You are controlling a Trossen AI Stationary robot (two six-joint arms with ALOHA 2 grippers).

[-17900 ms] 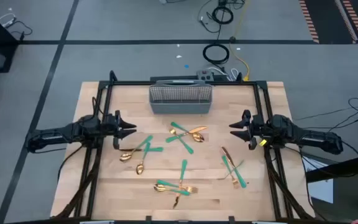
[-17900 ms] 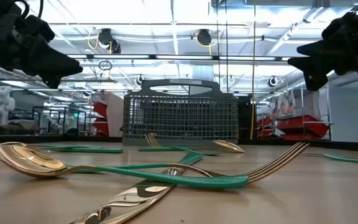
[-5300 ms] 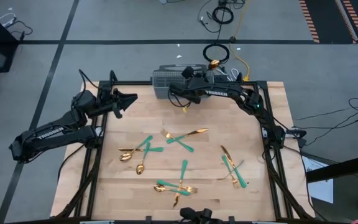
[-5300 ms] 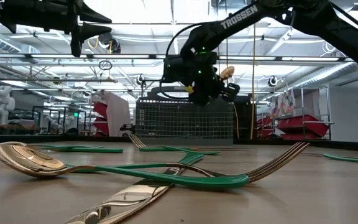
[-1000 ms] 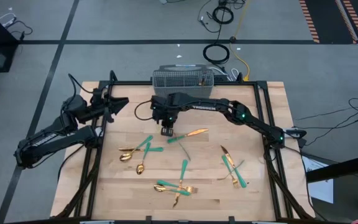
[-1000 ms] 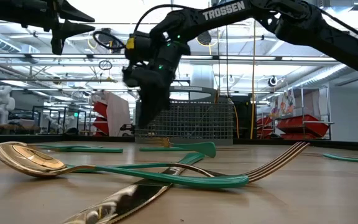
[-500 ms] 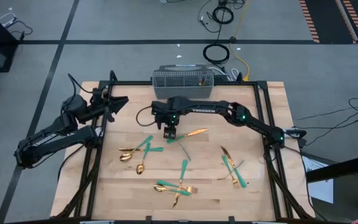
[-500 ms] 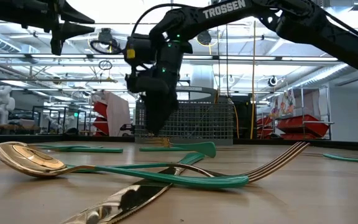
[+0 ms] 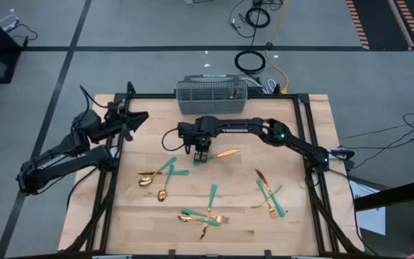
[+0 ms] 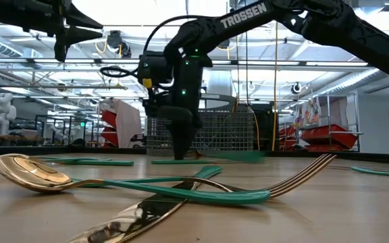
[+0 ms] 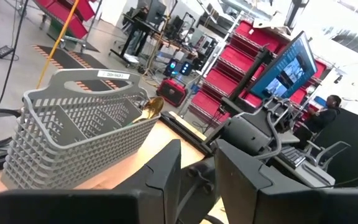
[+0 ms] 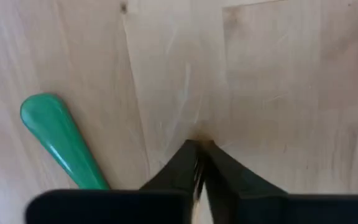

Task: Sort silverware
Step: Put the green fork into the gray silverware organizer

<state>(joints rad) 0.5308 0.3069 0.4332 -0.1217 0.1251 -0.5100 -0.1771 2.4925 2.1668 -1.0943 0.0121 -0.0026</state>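
Note:
My right gripper (image 9: 201,157) points straight down at the table's middle, its tips on the wood (image 12: 197,146), shut on a gold fork. A teal handle end (image 12: 61,146) lies flat beside it, and a gold knife blade (image 9: 227,152) lies just to its right. More teal-handled silverware lies flat in groups at the left (image 9: 160,173), near (image 9: 203,214) and right (image 9: 268,194). My left gripper (image 9: 139,117) hangs open at the far left, level, with nothing between its fingers (image 11: 163,174). My right gripper comes from above, pointing down, its fingertips (image 10: 179,155) on the tabletop. A thin gold strip (image 12: 196,180) of the fork shows pinched between the two shut fingers. The fingers hide which part of the fork it is. The piece stays low at the table.
A grey mesh basket (image 9: 210,96) stands at the far edge, with a gold spoon head (image 11: 151,111) sticking up out of it. A black frame (image 9: 304,144) borders the table. Bare wood lies between the basket and my right gripper.
My right gripper has come down onto the table and shifted a little toward the right and near edges. In the low view the fork's gold tines now hide behind the fingers. A teal handle beside them has swung toward the right.

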